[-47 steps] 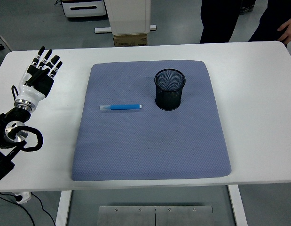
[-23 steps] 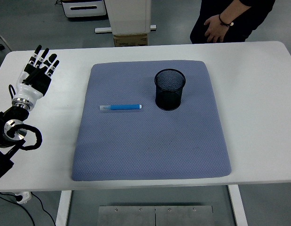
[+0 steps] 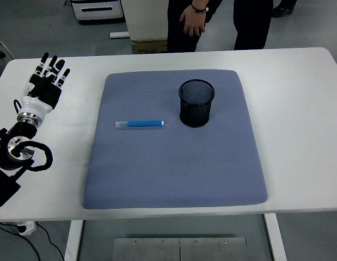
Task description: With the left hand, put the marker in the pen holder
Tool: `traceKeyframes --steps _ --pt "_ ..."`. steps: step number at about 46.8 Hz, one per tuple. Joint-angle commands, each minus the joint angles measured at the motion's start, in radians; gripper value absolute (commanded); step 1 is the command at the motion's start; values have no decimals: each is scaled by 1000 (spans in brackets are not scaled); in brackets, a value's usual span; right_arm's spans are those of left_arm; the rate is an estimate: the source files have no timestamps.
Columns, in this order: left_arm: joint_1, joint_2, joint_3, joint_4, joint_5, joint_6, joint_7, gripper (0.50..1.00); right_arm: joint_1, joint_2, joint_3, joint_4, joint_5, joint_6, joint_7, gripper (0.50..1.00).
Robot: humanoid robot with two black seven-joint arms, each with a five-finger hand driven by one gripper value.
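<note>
While the left hand (image 3: 46, 82) is hovering empty with fingers spread, it is needing a level approach across the flat blue marker (image 3: 139, 124) lying beside the black mesh pen holder (image 3: 196, 103).

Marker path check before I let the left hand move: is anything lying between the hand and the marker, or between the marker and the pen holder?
Nothing visible. The left hand, fingers spread, is over bare table left of the mat; only table and mat separate it from the marker. The pen holder stands just right of the marker, apart from it.
</note>
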Motion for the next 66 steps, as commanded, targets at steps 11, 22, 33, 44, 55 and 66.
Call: traceKeyframes --steps 11,22,33,44,55,66 --pt "-59 58 41 -1 38 87 10 1000 0 0 0 0 0 0 -1 1000" --pt "-202 115 301 -1 129 126 10 1000 0 0 0 0 0 0 0 1000" --pt "-458 181 713 -24 127 149 10 1000 0 0 0 0 0 0 -1 1000" --pt "-542 249 728 -128 129 118 10 1000 0 0 0 0 0 0 -1 1000" --pt "-686 223 1018 -139 133 179 10 1000 0 0 0 0 0 0 1 1000" --pt "-775 174 1256 -205 170 339 10 1000 0 0 0 0 0 0 -1 1000"
